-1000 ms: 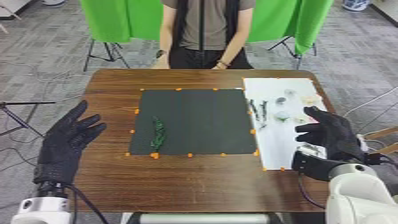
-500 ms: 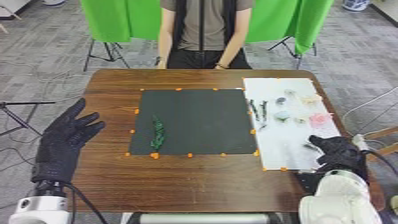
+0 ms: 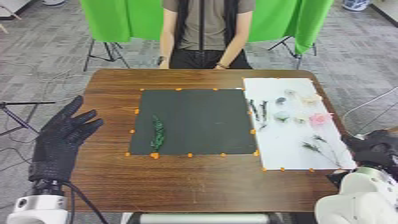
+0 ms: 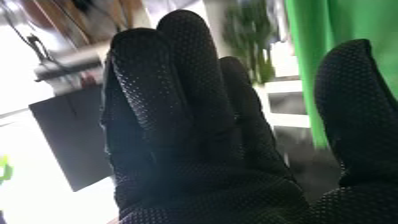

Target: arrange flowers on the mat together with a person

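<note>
On your mat (image 3: 200,112), a green sprig (image 3: 158,135) runs lengthwise, near to far. Your left hand (image 3: 59,145) and right hand (image 3: 375,149) are wide.

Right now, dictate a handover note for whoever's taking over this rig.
Left hand: open, at the table's left side.
Right hand: open, by the white sheet's right edge.
Dark mat: leafy green sprig lying toward its left.
White sheet: pink flower, pale blue flower, thin green stems, dark sprigs.
Done: one sprig on the mat.
Remaining: probably arranging the sheet's pieces there.
</note>
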Controlling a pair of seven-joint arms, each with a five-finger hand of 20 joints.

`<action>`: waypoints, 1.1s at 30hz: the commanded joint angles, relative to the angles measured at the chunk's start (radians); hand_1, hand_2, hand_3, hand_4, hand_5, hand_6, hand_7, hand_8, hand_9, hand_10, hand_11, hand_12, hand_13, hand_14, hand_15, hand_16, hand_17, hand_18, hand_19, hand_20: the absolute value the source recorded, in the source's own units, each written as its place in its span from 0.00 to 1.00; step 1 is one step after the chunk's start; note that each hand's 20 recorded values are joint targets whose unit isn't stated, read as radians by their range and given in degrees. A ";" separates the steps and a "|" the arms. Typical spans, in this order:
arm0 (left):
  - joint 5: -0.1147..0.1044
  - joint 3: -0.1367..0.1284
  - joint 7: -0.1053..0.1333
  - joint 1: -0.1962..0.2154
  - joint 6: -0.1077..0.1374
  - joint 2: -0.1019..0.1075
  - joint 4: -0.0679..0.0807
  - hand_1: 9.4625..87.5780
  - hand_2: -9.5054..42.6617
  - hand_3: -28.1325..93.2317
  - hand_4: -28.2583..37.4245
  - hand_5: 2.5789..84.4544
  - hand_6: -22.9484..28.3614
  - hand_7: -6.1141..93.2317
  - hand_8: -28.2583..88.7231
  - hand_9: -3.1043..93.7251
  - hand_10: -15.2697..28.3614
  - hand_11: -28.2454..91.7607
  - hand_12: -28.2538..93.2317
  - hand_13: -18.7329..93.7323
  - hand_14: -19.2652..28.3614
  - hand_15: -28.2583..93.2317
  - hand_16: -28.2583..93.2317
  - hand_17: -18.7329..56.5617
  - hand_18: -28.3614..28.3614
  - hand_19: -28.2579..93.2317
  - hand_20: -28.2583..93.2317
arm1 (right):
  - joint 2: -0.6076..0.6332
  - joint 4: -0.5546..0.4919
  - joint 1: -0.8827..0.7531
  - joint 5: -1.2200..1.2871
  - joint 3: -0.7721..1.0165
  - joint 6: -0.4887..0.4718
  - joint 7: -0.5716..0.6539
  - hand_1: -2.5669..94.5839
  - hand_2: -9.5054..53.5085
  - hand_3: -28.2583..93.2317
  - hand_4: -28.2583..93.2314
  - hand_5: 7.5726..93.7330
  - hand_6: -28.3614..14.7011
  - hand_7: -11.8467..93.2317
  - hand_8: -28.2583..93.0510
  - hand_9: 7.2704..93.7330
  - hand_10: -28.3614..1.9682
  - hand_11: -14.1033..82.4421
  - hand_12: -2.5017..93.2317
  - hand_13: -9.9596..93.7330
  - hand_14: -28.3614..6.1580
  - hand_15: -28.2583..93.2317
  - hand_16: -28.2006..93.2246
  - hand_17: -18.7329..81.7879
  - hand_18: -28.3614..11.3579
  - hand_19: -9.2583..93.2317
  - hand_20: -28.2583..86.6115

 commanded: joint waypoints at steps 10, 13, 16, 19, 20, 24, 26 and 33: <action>-0.002 0.001 -0.013 0.003 -0.012 -0.002 0.002 0.16 0.31 0.86 0.02 0.39 0.59 0.15 0.17 0.41 0.82 0.43 0.32 0.43 0.99 0.64 0.17 0.19 1.00 0.77 0.15 | 0.028 0.162 0.106 0.100 -0.086 -0.081 -0.015 0.35 0.13 0.76 0.08 0.52 0.55 0.21 0.14 0.77 0.33 0.44 0.20 0.77 0.36 0.73 0.34 0.46 0.00 0.84 0.24; 0.001 -0.001 -0.018 0.004 -0.014 -0.005 0.002 0.16 0.31 0.86 0.02 0.39 0.59 0.15 0.18 0.41 0.82 0.43 0.32 0.43 0.99 0.64 0.17 0.19 1.00 0.77 0.15 | 0.030 0.195 0.135 0.104 -0.112 -0.098 -0.020 0.35 0.13 0.76 0.08 0.52 0.55 0.21 0.14 0.76 0.33 0.44 0.20 0.77 0.36 0.73 0.34 0.46 0.00 0.83 0.24; 0.002 0.000 -0.021 0.000 -0.017 -0.007 0.002 0.16 0.31 0.86 0.02 0.39 0.59 0.15 0.17 0.41 0.82 0.43 0.32 0.43 0.99 0.64 0.17 0.19 1.00 0.77 0.15 | 0.025 0.222 0.148 0.119 -0.122 -0.127 -0.018 0.35 0.13 0.76 0.08 0.53 0.56 0.21 0.14 0.76 0.33 0.43 0.20 0.77 0.36 0.73 0.34 0.46 0.00 0.83 0.25; -0.001 0.003 -0.012 0.004 -0.011 -0.001 0.000 0.16 0.31 0.86 0.02 0.39 0.59 0.15 0.18 0.41 0.82 0.43 0.32 0.43 0.99 0.64 0.17 0.19 1.00 0.77 0.15 | 0.022 0.244 0.161 0.134 -0.131 -0.141 -0.019 0.36 0.12 0.76 0.08 0.53 0.57 0.21 0.13 0.76 0.33 0.43 0.20 0.77 0.36 0.73 0.34 0.45 0.00 0.82 0.25; 0.002 0.002 -0.019 0.000 -0.014 -0.004 0.001 0.16 0.31 0.86 0.02 0.39 0.59 0.15 0.18 0.41 0.82 0.43 0.32 0.43 0.99 0.64 0.17 0.19 1.00 0.77 0.15 | 0.019 0.251 0.165 0.135 -0.134 -0.145 -0.022 0.36 0.12 0.76 0.08 0.54 0.58 0.22 0.13 0.76 0.33 0.43 0.20 0.77 0.36 0.73 0.34 0.45 0.00 0.82 0.25; 0.001 0.000 -0.018 0.004 -0.013 -0.006 -0.001 0.16 0.31 0.86 0.02 0.39 0.59 0.15 0.17 0.41 0.82 0.43 0.32 0.43 0.99 0.64 0.17 0.19 1.00 0.77 0.15 | 0.020 0.276 0.181 0.100 -0.158 -0.159 -0.034 0.45 0.09 0.76 0.06 0.72 0.64 0.24 0.13 0.81 0.44 0.44 0.20 0.78 0.42 0.71 0.34 0.45 0.01 0.81 0.27; 0.000 0.001 -0.018 0.005 -0.012 -0.005 -0.001 0.16 0.31 0.86 0.02 0.39 0.59 0.15 0.17 0.41 0.82 0.43 0.32 0.43 0.99 0.64 0.17 0.19 1.00 0.77 0.15 | 0.026 0.286 0.185 0.059 -0.174 -0.128 -0.029 0.53 0.06 0.73 0.04 0.81 0.65 0.25 0.17 0.85 0.49 0.44 0.20 0.80 0.47 0.70 0.35 0.46 0.05 0.81 0.29; 0.000 -0.004 -0.015 0.011 -0.008 -0.005 -0.006 0.16 0.31 0.86 0.02 0.39 0.59 0.15 0.17 0.41 0.82 0.43 0.32 0.43 0.99 0.64 0.17 0.19 1.00 0.77 0.14 | 0.042 0.265 0.184 -0.027 -0.182 -0.062 -0.032 0.61 0.03 0.71 0.01 0.90 0.68 0.29 0.22 0.93 0.58 0.47 0.23 0.86 0.58 0.70 0.37 0.48 0.13 0.83 0.30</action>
